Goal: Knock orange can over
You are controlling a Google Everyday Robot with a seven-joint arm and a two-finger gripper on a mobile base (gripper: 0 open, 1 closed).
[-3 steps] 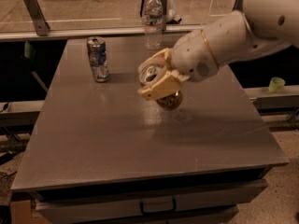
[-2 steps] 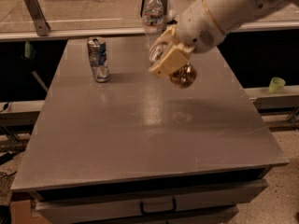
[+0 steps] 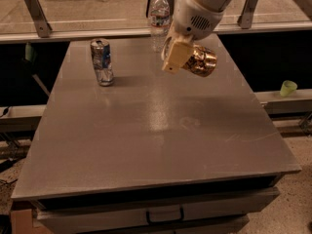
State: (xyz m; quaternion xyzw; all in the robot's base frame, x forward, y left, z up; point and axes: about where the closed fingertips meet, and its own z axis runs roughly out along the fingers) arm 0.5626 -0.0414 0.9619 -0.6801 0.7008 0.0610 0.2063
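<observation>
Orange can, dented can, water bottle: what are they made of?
Orange can: likely aluminium, glossy orange-gold print with bright glints; held sideways above the table in the hand, fingers shut on it. Dented can: thin metal, shiny blue-silver, creased wall. Water bottle: clear plastic, see-through, white cap.

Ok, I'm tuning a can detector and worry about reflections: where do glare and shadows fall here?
Camera view: a pale glare streak runs down the middle of the table; the orange can, held tilted in the gripper above the table's far side, carries bright highlights; the dented blue can throws a short shadow to its right.
</observation>
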